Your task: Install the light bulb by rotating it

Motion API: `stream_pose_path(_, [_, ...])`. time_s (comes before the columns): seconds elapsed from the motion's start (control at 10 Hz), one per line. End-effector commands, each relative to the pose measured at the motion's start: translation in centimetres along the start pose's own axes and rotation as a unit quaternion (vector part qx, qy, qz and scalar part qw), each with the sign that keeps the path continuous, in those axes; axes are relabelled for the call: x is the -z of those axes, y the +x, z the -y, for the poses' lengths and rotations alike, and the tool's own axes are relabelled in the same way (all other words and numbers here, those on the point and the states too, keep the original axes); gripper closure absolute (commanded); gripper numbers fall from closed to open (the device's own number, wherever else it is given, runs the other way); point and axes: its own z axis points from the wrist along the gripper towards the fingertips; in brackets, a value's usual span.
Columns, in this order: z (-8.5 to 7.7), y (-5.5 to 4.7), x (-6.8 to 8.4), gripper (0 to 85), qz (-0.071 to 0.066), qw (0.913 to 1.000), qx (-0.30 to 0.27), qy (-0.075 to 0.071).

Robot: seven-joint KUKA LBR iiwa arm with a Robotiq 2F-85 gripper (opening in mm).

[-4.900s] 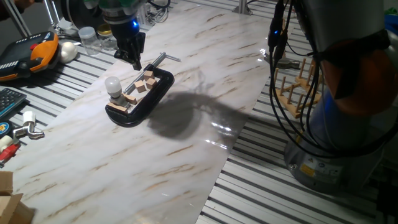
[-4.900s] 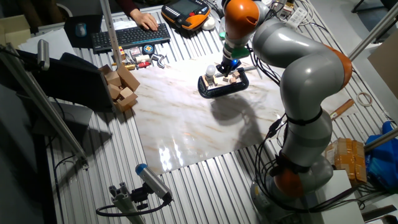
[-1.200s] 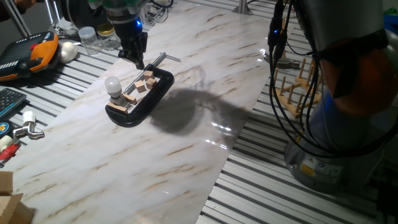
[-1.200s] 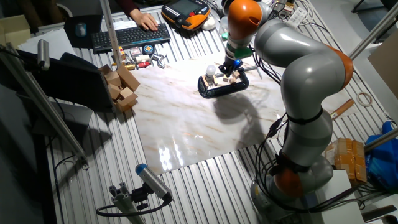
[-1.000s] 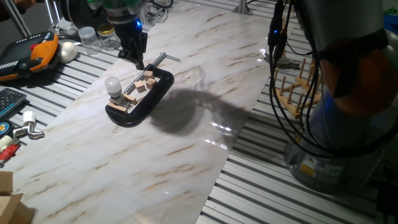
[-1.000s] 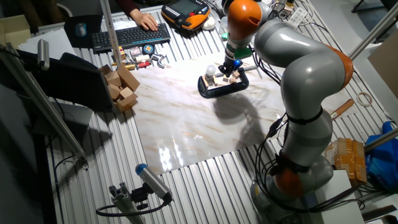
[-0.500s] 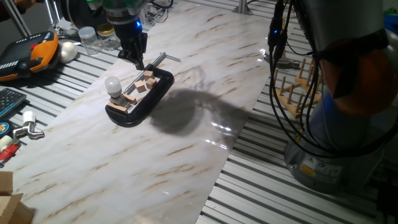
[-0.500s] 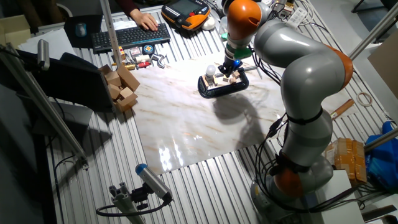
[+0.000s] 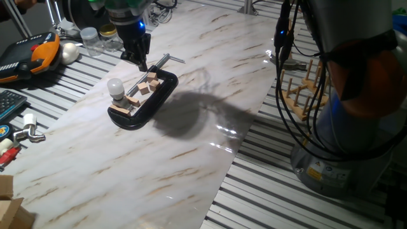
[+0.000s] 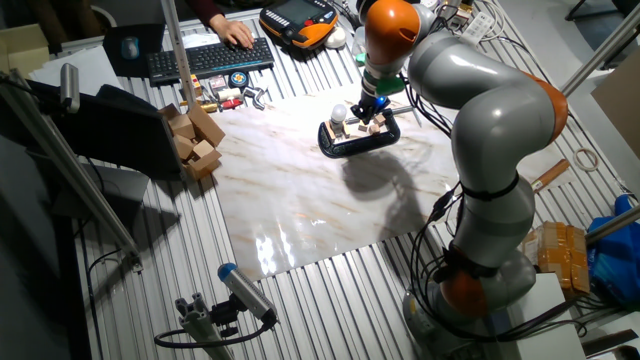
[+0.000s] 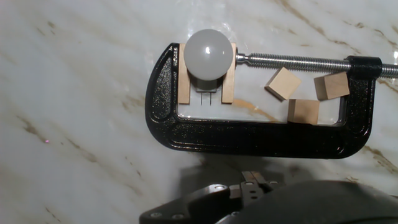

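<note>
The light bulb (image 11: 209,53), a frosted white globe, stands between two wooden slats in the jaw of a black C-clamp (image 11: 249,134) lying on the marble board. Both fixed views show the light bulb (image 9: 114,86) (image 10: 340,112) upright at the near end of the C-clamp (image 9: 156,100). My gripper (image 9: 141,63) (image 10: 368,108) hovers over the clamp's screw end, apart from the bulb and holding nothing. Its fingers look like one dark shape, so their gap is hidden. Three loose wooden blocks (image 11: 283,83) lie inside the clamp frame.
An orange teach pendant (image 9: 38,51), a white egg-shaped ball (image 9: 68,52) and clear jars (image 9: 92,38) sit at the back left. A wooden peg rack (image 9: 305,86) stands right of the board. A keyboard (image 10: 205,58) and stacked cardboard boxes (image 10: 195,140) lie beside the board.
Since about five seconds ago the gripper has shifted slightly above the clamp's screw end. Over the last second nothing has moved.
</note>
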Motion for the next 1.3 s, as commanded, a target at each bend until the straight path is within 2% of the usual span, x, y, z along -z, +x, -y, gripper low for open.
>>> stream_pose_path(0.0, [0.0,0.0,0.0,85.0,0.0,1.0,0.0,-0.001])
stream_pose_path(0.6, [0.09,-0.01,0.08,85.0,0.002,1.0,0.0,0.001])
stream_pose_path(1.2, [0.01,0.09,0.11,85.0,-0.002,1.0,-0.004,-0.002])
